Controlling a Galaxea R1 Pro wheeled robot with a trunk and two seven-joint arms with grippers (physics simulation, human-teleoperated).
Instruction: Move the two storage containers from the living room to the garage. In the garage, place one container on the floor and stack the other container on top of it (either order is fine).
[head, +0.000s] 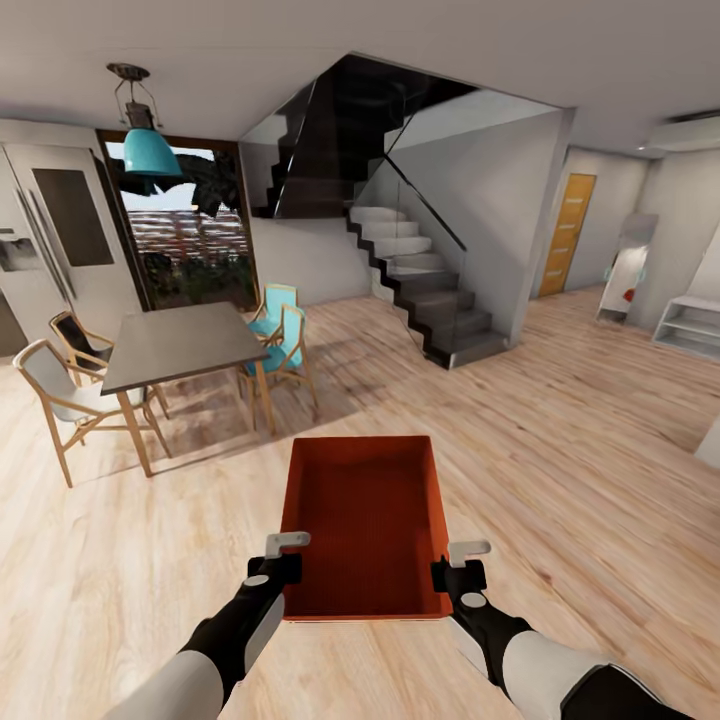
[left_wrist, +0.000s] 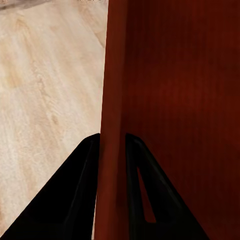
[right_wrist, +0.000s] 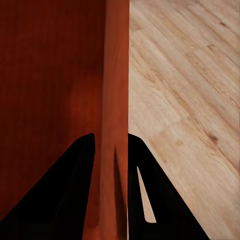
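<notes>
I hold one orange-red storage container (head: 365, 525) level in front of me, above the light wood plank floor. It is open-topped and empty. My left gripper (head: 284, 560) is shut on its left wall near the front corner, and my right gripper (head: 452, 568) is shut on its right wall. In the left wrist view the black fingers (left_wrist: 80, 190) pinch the thin red wall (left_wrist: 112, 100) between them. The right wrist view has the same pinch, with its fingers (right_wrist: 145, 185) on either side of the container wall (right_wrist: 116, 75).
A grey dining table (head: 180, 345) with wooden chairs (head: 60, 400) stands ahead on the left. A dark staircase (head: 420, 280) with a glass rail rises in the middle. An orange door (head: 567, 235) lies far right, with a white shelf (head: 690, 325) beside it. Open plank floor (head: 560, 440) stretches ahead right.
</notes>
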